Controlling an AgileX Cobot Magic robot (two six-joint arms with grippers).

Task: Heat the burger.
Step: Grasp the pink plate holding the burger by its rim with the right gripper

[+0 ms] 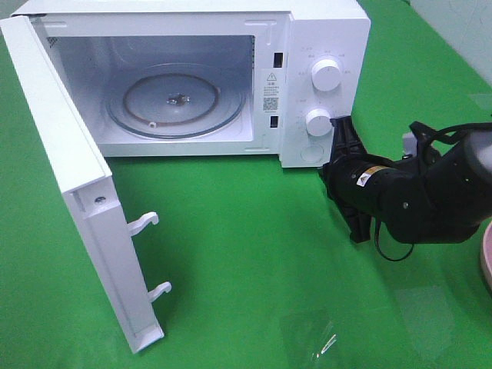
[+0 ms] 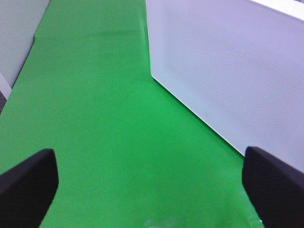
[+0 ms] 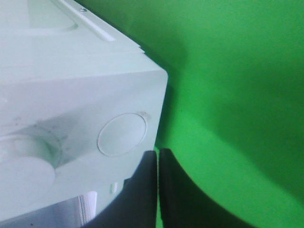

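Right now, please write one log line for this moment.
microwave door: open | glass plate: bare | burger: not in view | left gripper: open, over green cloth | right gripper: shut, beside round button

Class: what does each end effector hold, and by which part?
Nothing. The left end effector is open and empty; the right end effector is shut on nothing beside the microwave.

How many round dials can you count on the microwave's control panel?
2: the upper dial high on the control panel, the lower dial directly below it. None appears hidden.
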